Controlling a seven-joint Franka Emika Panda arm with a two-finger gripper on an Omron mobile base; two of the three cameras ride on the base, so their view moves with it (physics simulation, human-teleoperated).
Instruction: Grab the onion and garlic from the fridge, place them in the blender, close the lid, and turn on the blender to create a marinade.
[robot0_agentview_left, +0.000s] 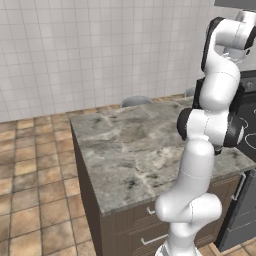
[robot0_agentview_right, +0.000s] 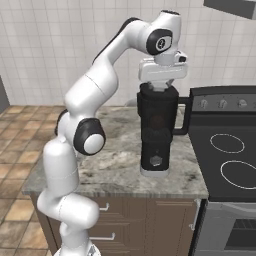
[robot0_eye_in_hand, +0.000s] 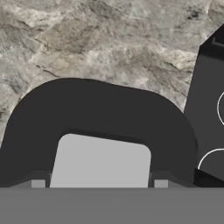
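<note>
The blender (robot0_agentview_right: 157, 132) is seen standing upright on the counter (robot0_agentview_right: 115, 165), near the counter's right end and just beside the stove (robot0_agentview_right: 230, 150). Its dark see-through jar is carried on a black base with a grey bottom rim, and a front button is seen low on the base. The side handle is turned toward the stove. A faint reddish shape is made out through the jar wall; what it is cannot be told.

The lid (robot0_eye_in_hand: 105, 127) is seen from above in the hand view as a black rounded-square cap with a light grey square knob at its centre. It appears to be seated on top of the jar, directly under the hand.

The tool (robot0_agentview_right: 159, 88) is held straight down over the top of the blender, at the lid. In the hand view the fingertips (robot0_eye_in_hand: 37, 183) are seen on either side of the grey knob, close to its edges. Whether the knob is clamped or the jaws merely stand apart around it cannot be told from the pictures.

The arm is bent high over the counter in the right base view. In the left base view the marble counter (robot0_agentview_left: 130, 145) is seen with brown drawers beneath, a tiled floor (robot0_agentview_left: 35, 170) to the left and a white tiled wall (robot0_agentview_left: 100, 50) behind.
</note>
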